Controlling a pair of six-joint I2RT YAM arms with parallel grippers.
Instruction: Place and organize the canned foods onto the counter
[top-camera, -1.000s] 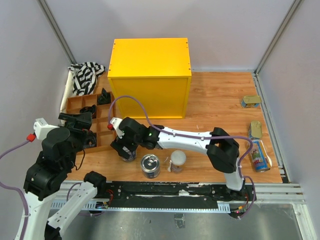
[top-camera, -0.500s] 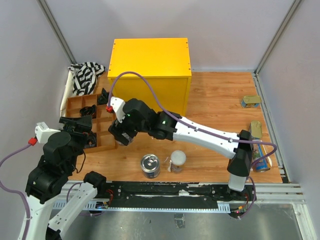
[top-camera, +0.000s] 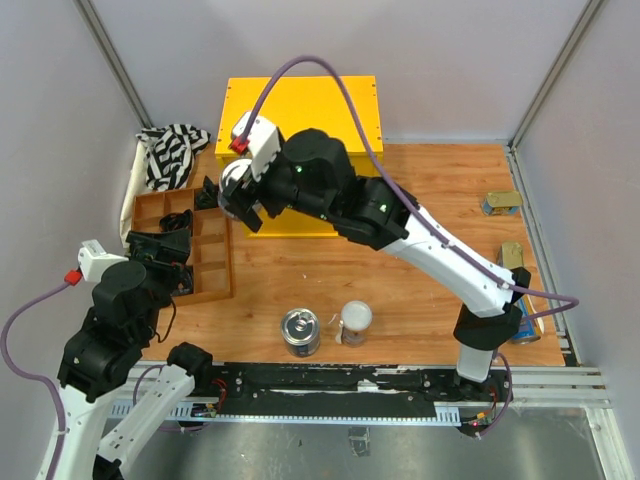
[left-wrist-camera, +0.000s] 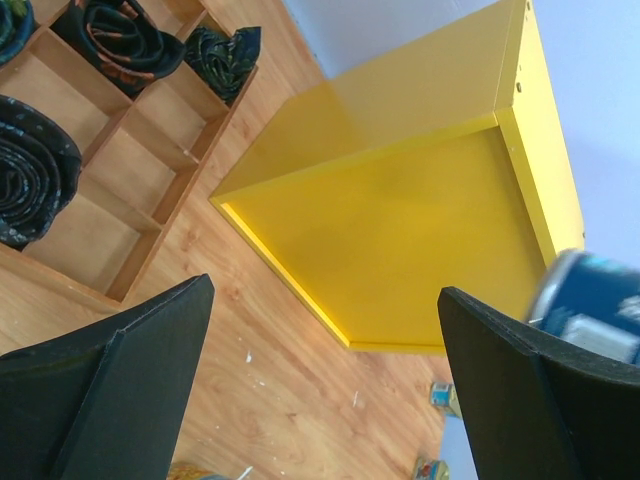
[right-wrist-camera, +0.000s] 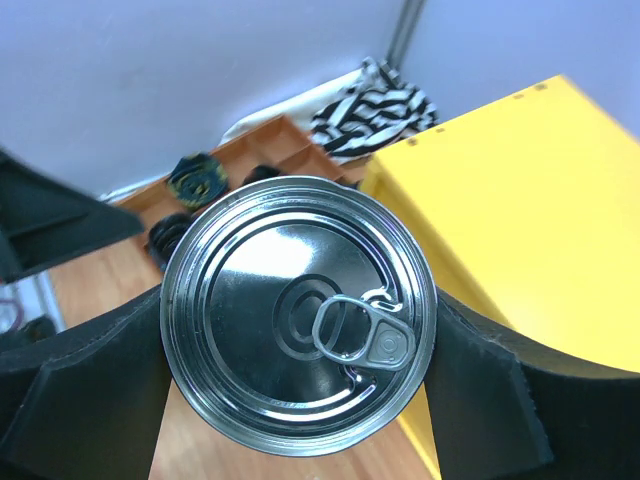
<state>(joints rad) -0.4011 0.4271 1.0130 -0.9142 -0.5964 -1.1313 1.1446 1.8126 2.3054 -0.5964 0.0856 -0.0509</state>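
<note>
My right gripper (top-camera: 240, 196) is shut on a wide blue-labelled, silver-topped can (right-wrist-camera: 298, 315) and holds it in the air at the front left corner of the yellow counter (top-camera: 300, 115). That can also shows at the right edge of the left wrist view (left-wrist-camera: 590, 300). A second wide can (top-camera: 300, 332) and a white-lidded slim can (top-camera: 356, 320) stand near the table's front edge. Another slim can (top-camera: 518, 312) lies at the right. Two gold tins (top-camera: 500, 203) (top-camera: 511, 258) lie at the far right. My left gripper (left-wrist-camera: 325, 400) is open and empty above the tray's front.
A brown wooden compartment tray (top-camera: 205, 255) with small black rolled objects (left-wrist-camera: 35, 170) sits left of the counter. A striped cloth (top-camera: 172, 152) lies behind it. Grey walls enclose the table, and a rail runs along the front edge.
My right arm has lifted the wide can off the table by the tray's front corner, up and back to the counter's front left corner. The left arm has barely shifted.
</note>
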